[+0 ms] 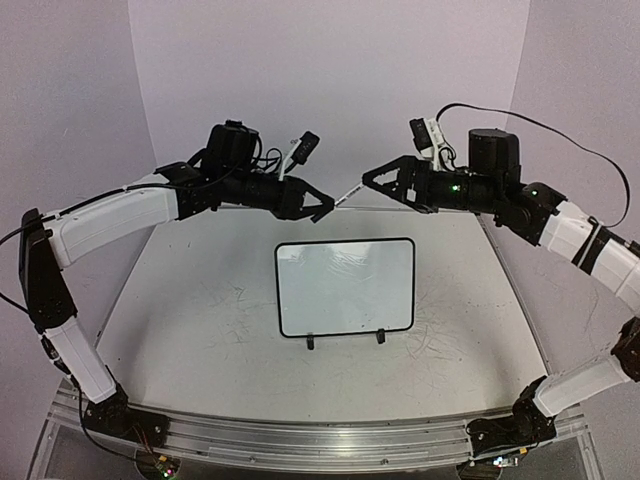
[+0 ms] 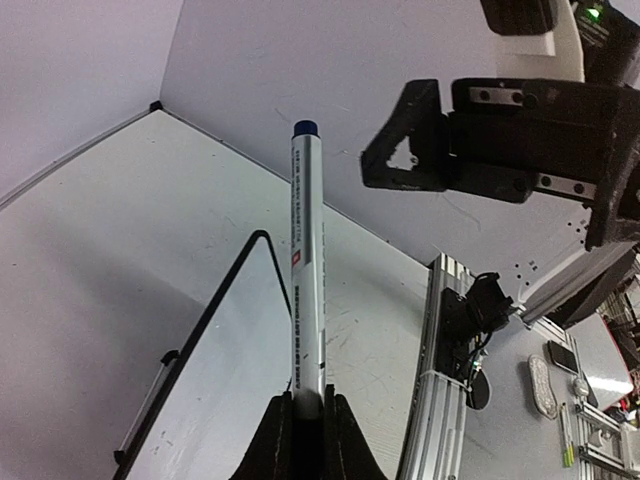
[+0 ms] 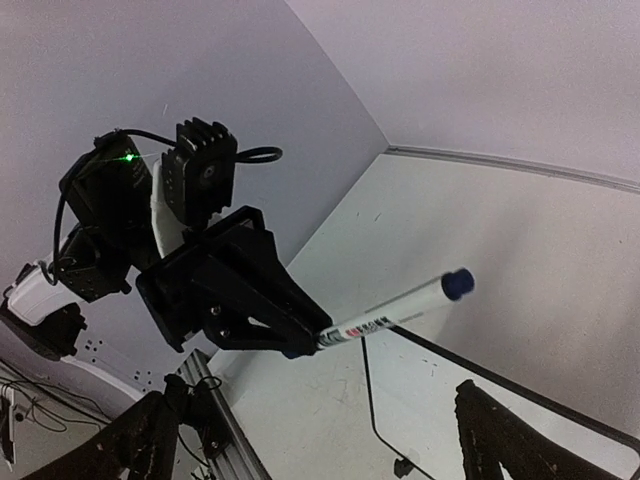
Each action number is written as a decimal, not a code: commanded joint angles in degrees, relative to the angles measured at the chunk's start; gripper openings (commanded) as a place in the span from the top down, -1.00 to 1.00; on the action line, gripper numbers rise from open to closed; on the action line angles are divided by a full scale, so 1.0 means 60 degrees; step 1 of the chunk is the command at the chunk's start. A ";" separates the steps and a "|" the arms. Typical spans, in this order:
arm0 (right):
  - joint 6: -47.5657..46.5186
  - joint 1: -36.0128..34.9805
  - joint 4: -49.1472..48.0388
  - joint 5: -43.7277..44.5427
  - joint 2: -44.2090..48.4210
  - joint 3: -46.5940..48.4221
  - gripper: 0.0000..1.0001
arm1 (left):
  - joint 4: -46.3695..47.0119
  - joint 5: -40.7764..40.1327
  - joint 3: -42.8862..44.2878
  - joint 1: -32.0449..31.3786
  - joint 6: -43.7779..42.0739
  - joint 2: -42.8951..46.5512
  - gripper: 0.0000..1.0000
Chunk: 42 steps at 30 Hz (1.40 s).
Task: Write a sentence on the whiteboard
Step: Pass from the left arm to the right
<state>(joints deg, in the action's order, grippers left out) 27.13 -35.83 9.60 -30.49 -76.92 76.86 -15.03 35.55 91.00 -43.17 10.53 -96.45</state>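
The whiteboard (image 1: 345,290), a small white rectangular panel in a thin black frame with rounded corners and two little black feet, rests in the middle of the table between the two arms. Its face is blank: no word of the sentence is on it yet.

Above its far edge the left gripper (image 1: 322,207) is clamped on the cap end of a slim silver-white marker pen (image 2: 306,260). The pen's dark blue tail end points at the right gripper (image 1: 372,181), which hangs just off the tail with its jaws spread wide, holding nothing.

The step in hand looks like uncapping, with writing not yet begun. The next move calls for the right gripper to come in along the pen's axis until the pen's body sits between its fingers, close, and pull it straight out of the cap while the left grip holds firm. A skewed approach could twist the pen in that grip.

The large white tabletop (image 1: 200,300) is flat and matt, scuffed with faint grey scribbles. A ribbed aluminium rail (image 1: 300,435) runs along its near edge. Plain pale lilac walls (image 1: 330,60) close in behind and at both sides.
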 commanded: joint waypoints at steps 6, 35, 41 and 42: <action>0.0385 0.0122 -0.0878 -0.1650 -0.0715 0.0305 -0.65 | 0.0462 0.1300 -0.0034 -0.0329 -0.0544 0.0238 1.00; 0.0817 0.0141 -0.1837 -0.3517 -0.1406 -0.0282 0.13 | 0.0499 0.1701 -0.0505 -0.0335 -0.1160 0.0747 1.00; 0.0824 0.0142 -0.1864 -0.3443 -0.1462 -0.0321 0.41 | 0.0499 0.1857 -0.0477 -0.0340 -0.1094 0.0709 1.00; 0.0825 0.0142 -0.1871 -0.3438 -0.1491 -0.0239 0.49 | 0.0499 0.1881 -0.0475 -0.0338 -0.1081 0.0700 1.00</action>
<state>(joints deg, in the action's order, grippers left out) 32.70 -35.29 0.88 -50.36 -85.34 74.36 -13.94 45.38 87.94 -45.21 4.46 -94.45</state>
